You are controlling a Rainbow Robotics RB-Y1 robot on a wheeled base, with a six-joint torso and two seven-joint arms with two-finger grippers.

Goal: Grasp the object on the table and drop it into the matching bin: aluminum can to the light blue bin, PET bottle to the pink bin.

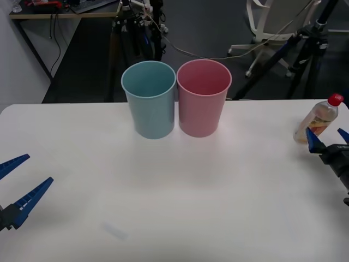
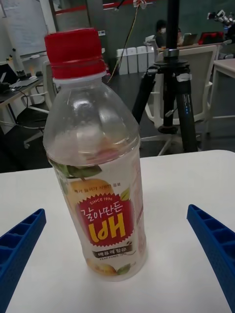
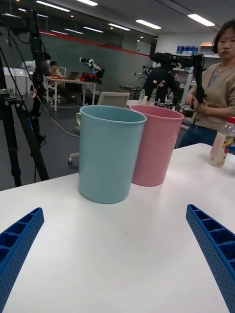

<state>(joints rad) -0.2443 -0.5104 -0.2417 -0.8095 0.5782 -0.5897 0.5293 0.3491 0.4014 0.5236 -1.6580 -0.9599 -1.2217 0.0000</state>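
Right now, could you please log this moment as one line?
phase: pre-grasp | right gripper: open, at PET bottle | bottle: upright on table | left gripper: open, idle

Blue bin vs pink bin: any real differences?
Colour: the blue bin is light blue, the pink bin pink. Position: the blue bin stands on the robot's left, the pink bin on its right, nearer the bottle. They share the same tapered round shape, rolled rim and size, and both stand upright, side by side, on the table.

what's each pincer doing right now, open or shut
Left pincer: open, empty, well above the white table.
Right pincer: open, flanking the small clear plastic red-capped bottle, not gripping.
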